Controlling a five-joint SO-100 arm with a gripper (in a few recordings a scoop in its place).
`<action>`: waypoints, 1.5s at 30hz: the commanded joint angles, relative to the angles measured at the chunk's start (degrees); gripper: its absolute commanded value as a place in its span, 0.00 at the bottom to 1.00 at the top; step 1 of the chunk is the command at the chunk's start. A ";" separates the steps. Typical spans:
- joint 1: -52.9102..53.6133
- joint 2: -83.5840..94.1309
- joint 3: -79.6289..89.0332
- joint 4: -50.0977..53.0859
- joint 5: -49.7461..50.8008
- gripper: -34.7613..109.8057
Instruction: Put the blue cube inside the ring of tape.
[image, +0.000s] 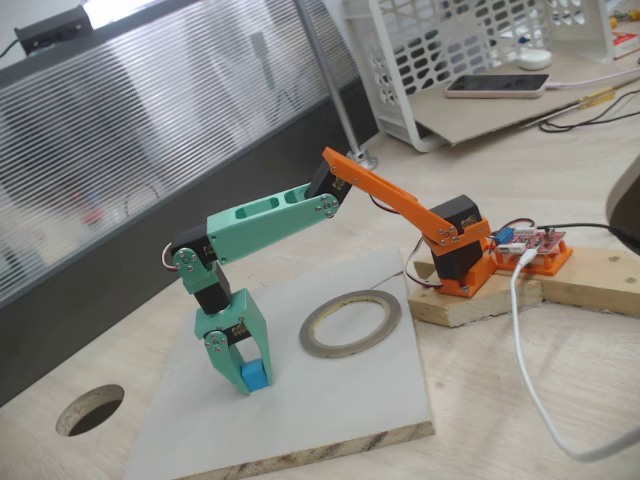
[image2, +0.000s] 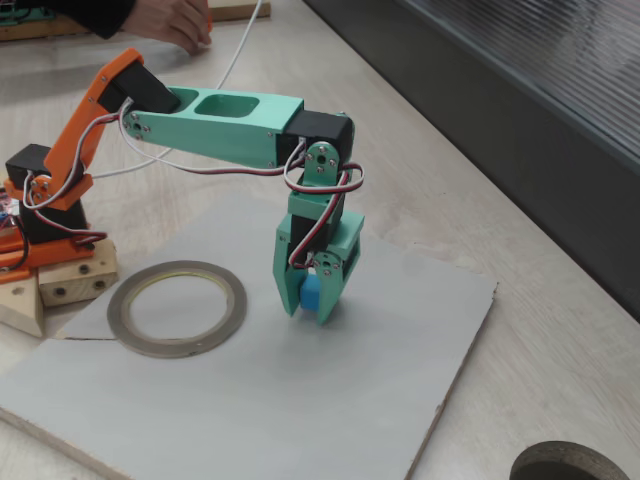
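Pale wooden worktop (image: 560, 400) carries a grey board (image: 330, 400); my end effector (image: 245, 375) points straight down, clamped on the blue cube (image: 254, 377) just at the board, and the ring of tape (image: 350, 322) lies flat nearby

— What sort of place is this?
— A hobby electronics lab or maker's bench. The arm's orange base (image: 462, 262) is fixed to rough wooden blocks (image: 560, 282), with a bare red circuit board (image: 530, 243) and loose cables (image: 525, 340) beside it.
— Anything else?
— A pale wooden worktop (image: 560, 420) with a round hole (image: 90, 409) cut through it, a grey board (image2: 280, 400) laid on top, a white plastic basket (image: 450, 50) and a phone (image: 497, 86) at the back
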 joint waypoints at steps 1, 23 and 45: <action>0.18 3.52 -0.35 0.18 0.62 0.35; 0.18 3.60 -0.35 0.26 0.62 0.33; 0.35 21.01 0.62 0.88 0.62 0.33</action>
